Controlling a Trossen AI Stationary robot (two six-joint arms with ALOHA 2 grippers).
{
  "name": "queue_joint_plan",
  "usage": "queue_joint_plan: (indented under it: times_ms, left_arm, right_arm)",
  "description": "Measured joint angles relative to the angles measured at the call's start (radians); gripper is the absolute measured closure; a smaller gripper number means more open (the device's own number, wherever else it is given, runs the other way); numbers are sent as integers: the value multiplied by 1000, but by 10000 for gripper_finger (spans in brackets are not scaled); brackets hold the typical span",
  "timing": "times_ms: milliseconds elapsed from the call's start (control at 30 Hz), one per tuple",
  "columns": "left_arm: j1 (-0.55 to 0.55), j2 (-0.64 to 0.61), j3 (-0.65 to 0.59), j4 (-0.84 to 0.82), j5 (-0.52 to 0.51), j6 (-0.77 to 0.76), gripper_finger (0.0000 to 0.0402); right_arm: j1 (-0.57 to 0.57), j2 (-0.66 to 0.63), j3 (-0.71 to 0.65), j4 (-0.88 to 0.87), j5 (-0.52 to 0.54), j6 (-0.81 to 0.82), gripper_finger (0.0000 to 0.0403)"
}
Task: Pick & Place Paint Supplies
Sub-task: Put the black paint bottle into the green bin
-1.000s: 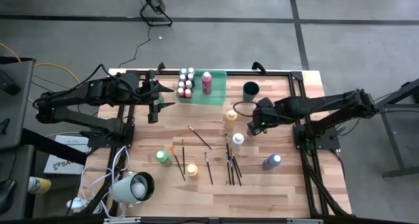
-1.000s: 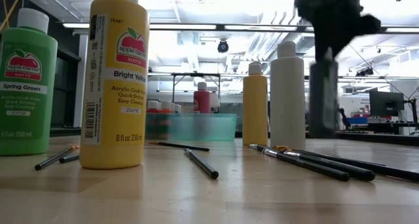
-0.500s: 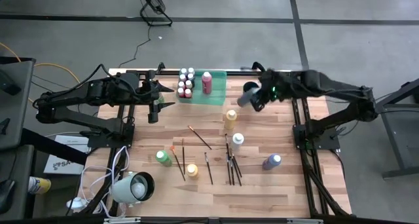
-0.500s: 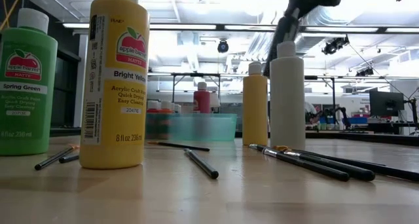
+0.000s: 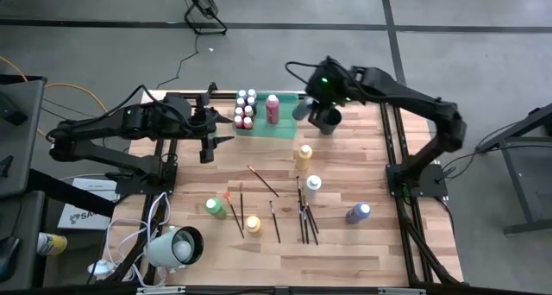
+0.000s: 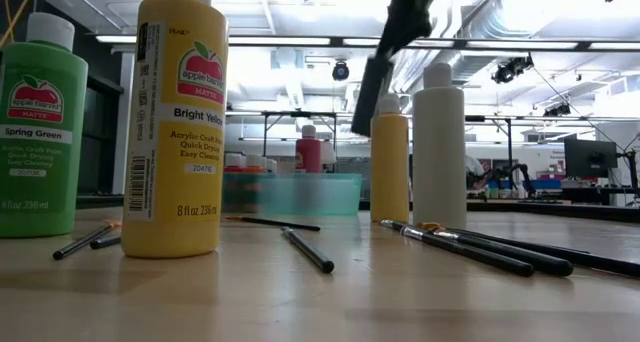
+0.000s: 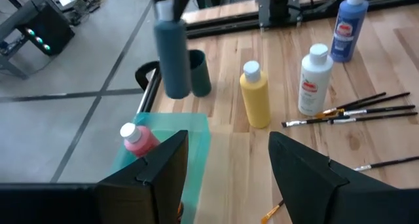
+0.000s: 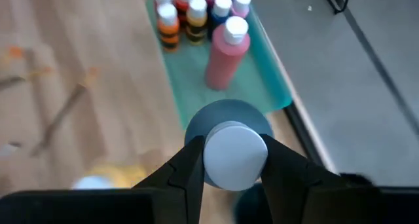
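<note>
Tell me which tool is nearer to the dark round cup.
Right. The right tool holds a grey bottle just beside the cup; the left tool waits beyond the green tray.

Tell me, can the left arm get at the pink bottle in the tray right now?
Probably yes. The left tool is open and empty, just beside the green tray, and the pink bottle stands apart from the small bottles. The right tool, carrying a grey bottle, is nearby.

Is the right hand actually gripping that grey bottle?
Touching. The right wrist view shows the right hand with both fingers pressed against the white cap of the grey bottle.
</note>
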Motion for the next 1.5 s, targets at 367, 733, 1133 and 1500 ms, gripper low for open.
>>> queue_joint_plan:
  times_ms: [367, 733, 1133, 1500]
  left_arm:
    - [0, 27, -1, -35, 1, 5, 195]
    - [0, 29, -1, -36, 1, 35, 195]
    - [0, 29, -1, -37, 1, 47, 195]
    - [0, 29, -1, -32, 2, 66, 195]
  right_arm:
    - [-86, 231, 120, 124, 29, -155, 287]
    - [-132, 348, 122, 177, 47, -57, 287]
    - [-175, 363, 161, 185, -27, 176, 287]
    - [-195, 503, 341, 32, -39, 235, 287]
